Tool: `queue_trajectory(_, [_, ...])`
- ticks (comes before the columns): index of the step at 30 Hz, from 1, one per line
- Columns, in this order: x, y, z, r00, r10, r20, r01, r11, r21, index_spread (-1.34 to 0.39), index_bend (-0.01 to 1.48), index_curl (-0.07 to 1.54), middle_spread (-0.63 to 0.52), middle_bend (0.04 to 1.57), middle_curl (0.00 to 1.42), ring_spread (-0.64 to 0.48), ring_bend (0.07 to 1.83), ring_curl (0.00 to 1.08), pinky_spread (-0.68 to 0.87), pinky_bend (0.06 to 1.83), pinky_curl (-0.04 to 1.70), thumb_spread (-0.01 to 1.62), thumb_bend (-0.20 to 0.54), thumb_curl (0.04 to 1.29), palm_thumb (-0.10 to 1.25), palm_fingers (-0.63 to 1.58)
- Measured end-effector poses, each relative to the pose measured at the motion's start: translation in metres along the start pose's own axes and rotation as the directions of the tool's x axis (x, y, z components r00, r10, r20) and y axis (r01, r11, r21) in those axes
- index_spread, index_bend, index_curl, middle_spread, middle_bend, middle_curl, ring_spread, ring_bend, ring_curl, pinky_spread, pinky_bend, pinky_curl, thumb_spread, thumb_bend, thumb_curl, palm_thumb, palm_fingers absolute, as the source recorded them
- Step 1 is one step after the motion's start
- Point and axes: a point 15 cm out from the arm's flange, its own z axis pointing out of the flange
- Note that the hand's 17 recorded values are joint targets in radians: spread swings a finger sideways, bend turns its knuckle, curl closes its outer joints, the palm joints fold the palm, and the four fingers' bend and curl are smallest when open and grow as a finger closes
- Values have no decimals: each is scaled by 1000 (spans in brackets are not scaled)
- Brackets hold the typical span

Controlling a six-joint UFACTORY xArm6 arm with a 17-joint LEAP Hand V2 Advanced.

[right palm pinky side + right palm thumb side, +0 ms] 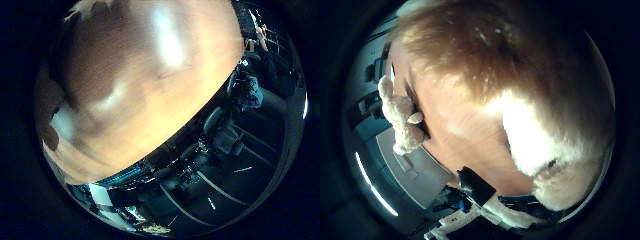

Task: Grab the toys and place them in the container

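Note:
A brown and white furry plush toy fills much of the thumb side view, right against the palm. A robot arm shows as a black and white part off at the table's edge, and it is apart from the toy. A small beige teddy bear lies on the wooden table near its edge, apart from the hand. In the little finger side view the table lies some way below, with dark shadows across it. No container is in view.
The table's edge runs across the little finger side view. Beyond it stand dark chairs and other room furniture. A grey flat surface lies past the table's edge beside the teddy bear.

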Motion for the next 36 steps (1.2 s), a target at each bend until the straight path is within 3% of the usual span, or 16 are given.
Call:
queue_trajectory(7, [3,-7,-5,1000,0,-9,0,999,34,-138,411,462,175,225,324,275,161,133,410,173,292,1047,-8,320,655,159])
queue_trajectory(10, [5,-10,-9,1000,-7,-14,8,999,53,-226,479,496,51,318,365,207,195,145,381,157,260,1038,-7,337,750,277])
queue_trajectory(13, [9,-10,-12,1000,-5,-14,6,998,62,-317,502,523,-124,504,447,39,306,193,306,138,211,1029,-4,354,844,465])
queue_trajectory(16, [11,-13,-21,1000,-2,-20,3,996,90,-409,589,583,-280,687,555,-195,569,282,91,154,156,1034,-5,370,936,678])
queue_trajectory(19, [15,-19,-34,1000,3,-29,1,991,137,-457,611,632,-350,772,639,-324,775,380,-120,264,172,1054,2,385,1026,872])
queue_trajectory(25, [19,-13,-65,999,-6,-45,14,982,190,-502,593,718,-416,836,775,-396,952,539,-376,570,287,1082,-12,393,1078,854])
queue_trajectory(36, [19,33,-127,997,-44,-56,55,978,199,-527,673,820,-434,929,895,-411,1021,668,-447,723,418,1085,-13,386,1085,753])
